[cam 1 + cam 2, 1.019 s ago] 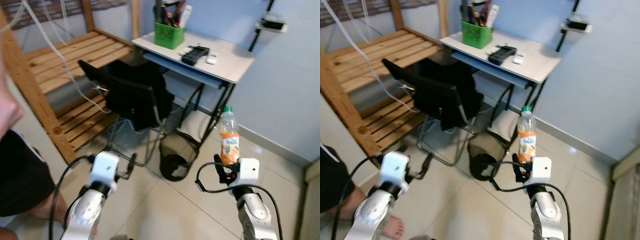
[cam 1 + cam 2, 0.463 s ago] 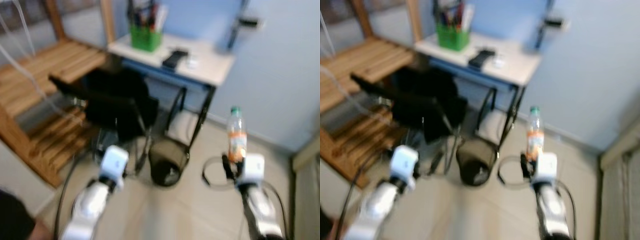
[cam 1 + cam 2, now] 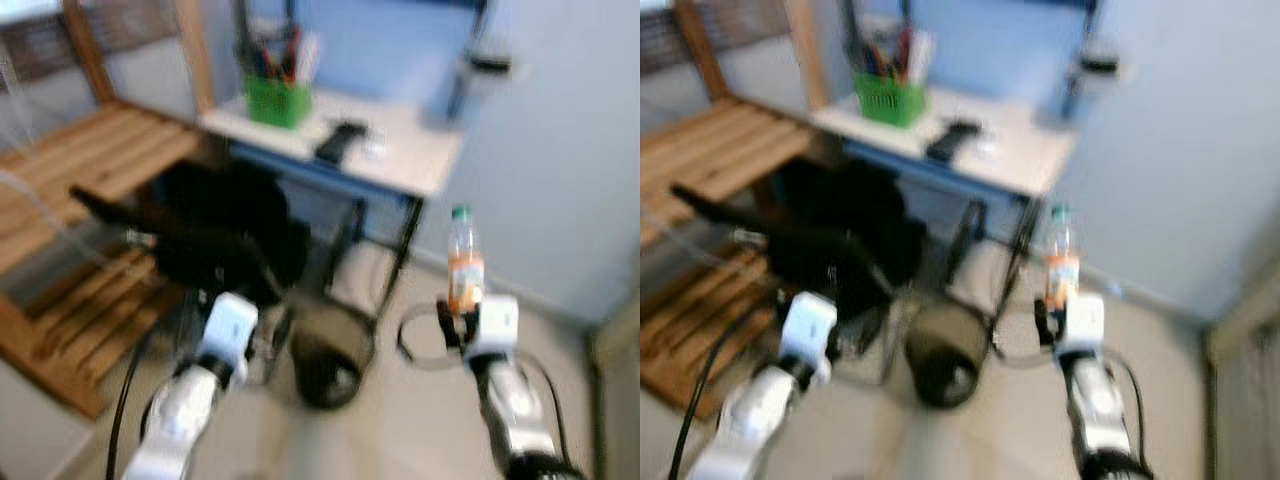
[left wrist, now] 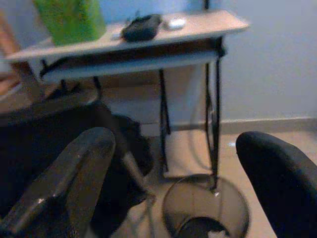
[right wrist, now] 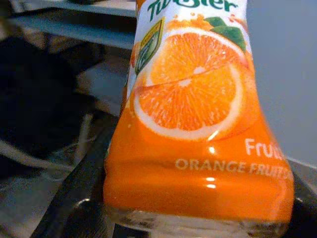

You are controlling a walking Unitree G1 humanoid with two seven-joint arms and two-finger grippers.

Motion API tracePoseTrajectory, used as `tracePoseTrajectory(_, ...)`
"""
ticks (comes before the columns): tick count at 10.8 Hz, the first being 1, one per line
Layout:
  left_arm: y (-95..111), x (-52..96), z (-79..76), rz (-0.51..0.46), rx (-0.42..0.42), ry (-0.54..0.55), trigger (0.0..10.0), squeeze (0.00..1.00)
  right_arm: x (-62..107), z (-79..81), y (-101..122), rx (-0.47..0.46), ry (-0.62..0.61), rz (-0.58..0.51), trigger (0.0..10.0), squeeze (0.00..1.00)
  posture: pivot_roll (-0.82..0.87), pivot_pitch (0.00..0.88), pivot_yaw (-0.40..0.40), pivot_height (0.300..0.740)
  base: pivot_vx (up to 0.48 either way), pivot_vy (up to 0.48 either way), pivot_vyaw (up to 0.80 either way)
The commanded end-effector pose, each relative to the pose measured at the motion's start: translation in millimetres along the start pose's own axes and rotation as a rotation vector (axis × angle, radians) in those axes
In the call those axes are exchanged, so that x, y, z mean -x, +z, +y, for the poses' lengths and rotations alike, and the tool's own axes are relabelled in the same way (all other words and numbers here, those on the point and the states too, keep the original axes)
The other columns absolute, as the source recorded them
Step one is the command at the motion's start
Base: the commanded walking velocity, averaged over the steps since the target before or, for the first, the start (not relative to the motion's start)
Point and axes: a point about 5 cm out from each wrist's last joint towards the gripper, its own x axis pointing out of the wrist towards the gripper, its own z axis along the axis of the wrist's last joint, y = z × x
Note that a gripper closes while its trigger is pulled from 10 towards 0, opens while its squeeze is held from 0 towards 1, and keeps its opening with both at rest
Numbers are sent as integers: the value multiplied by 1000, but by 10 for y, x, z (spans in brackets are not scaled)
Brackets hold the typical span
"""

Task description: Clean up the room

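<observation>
View: my head camera has swung and now blurs, so the desk [image 3: 420,165] and green basket [image 3: 277,100] sit further left in frame than a second ago.

Person: the leg and foot once at my left edge have slid out of frame.

Bin: the black mesh bin [image 3: 330,362] now lies nearer between my arms.

Bottle: the orange juice bottle [image 3: 462,272] in my right gripper [image 3: 462,325] stands farther from the desk's leg in frame.

Left gripper [image 4: 168,198]: now faces the bin.
</observation>
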Motion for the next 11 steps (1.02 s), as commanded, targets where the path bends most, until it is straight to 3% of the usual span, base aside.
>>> tracePoseTrajectory(1, 52, -24, -6, -10, -6, -15, 10000, 0, -32, -16, 38, 16, 3, -4, 10000, 0, 19, 0, -6, 740, 469, 0, 0)
tracePoseTrajectory(4, 40, 3, -29, 6, 6, -23, 10000, 0, -50, 46, 4, 10, 16, 19, 10000, 0, 29, 0, -2, 740, 470, 0, 0)
tracePoseTrajectory(8, 44, 52, -19, 15, 11, -14, 10000, 0, -132, 153, -8, 9, 53, 75, 10000, 0, 43, 0, 5, 740, 0, 0, 0)
tracePoseTrajectory(11, 88, 229, -13, 26, -8, -19, 10000, 0, -193, 302, -57, 15, 73, 148, 10000, 0, 137, 23, 6, 740, 0, 0, 0)
